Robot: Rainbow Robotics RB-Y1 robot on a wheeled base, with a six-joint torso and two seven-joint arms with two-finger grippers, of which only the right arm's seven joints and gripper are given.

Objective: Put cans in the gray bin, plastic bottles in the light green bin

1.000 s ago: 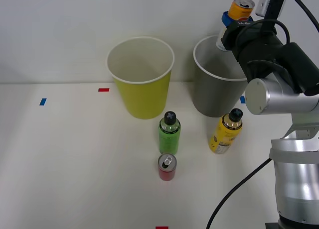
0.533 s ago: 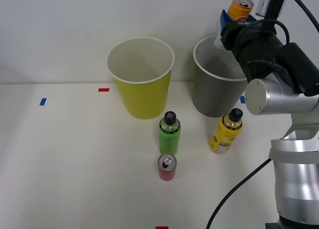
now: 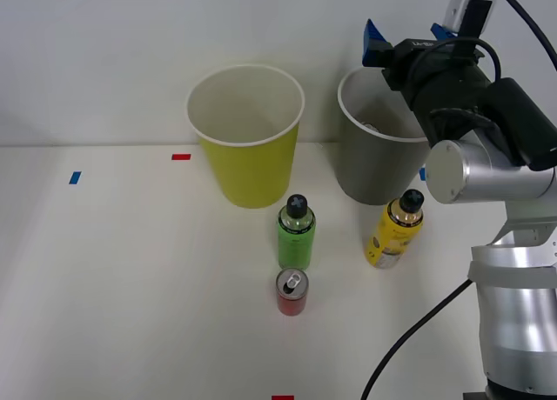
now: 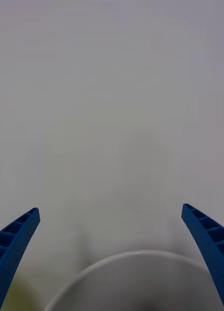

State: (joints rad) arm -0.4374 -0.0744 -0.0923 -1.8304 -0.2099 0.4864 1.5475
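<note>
The right end effector (image 3: 407, 36) hangs above the gray bin (image 3: 376, 161), its blue ribbed fingers (image 4: 14, 243) spread wide with nothing between them; from the wrist, the bin's white rim curves just below them against the pale wall. The gray bin is a large dark cup with a white rim and pale inside, standing toward the far right of the surface (image 3: 130, 287). Something small lies inside it, too hidden to tell what. Beside it, apart, stands the light green bin (image 3: 248, 152), the same cup shape in yellow-green. Nearer the front edge, the bright green bottle (image 3: 296, 233) stands upright with a black cap, in front of the light green bin. The yellow bottle (image 3: 394, 230), labelled and black-capped, leans slightly, just in front of the gray bin. The red can (image 3: 291, 292), short with a silver pull-tab top, stands just in front of the green bottle.
</note>
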